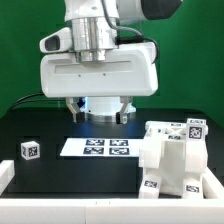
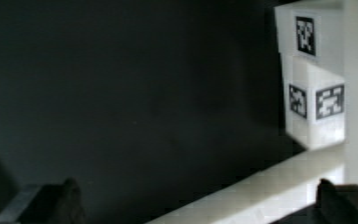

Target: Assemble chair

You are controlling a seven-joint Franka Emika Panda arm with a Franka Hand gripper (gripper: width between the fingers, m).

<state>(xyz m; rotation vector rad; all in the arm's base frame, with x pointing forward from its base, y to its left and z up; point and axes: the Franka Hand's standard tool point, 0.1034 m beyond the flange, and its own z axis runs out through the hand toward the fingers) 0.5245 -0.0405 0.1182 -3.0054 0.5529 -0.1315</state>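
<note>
A blocky white chair assembly (image 1: pixel 172 158) with several marker tags stands on the black table at the exterior view's right. A small white cube piece (image 1: pixel 30 150) with a tag sits alone at the exterior view's left. My gripper (image 1: pixel 100 114) hangs above the table in front of the marker board (image 1: pixel 100 148), apart from both. It is open and empty. In the wrist view my gripper (image 2: pixel 197 205) shows two dark fingertips (image 2: pixel 51 200) wide apart with nothing between them. A white tagged piece (image 2: pixel 314 85) stands off to one side.
A white rim (image 1: pixel 70 197) runs along the table's near edge and a white block sits at the near left corner (image 1: pixel 5 172). A pale strip (image 2: pixel 274 183) crosses the wrist view diagonally near the fingertips. A green backdrop stands behind.
</note>
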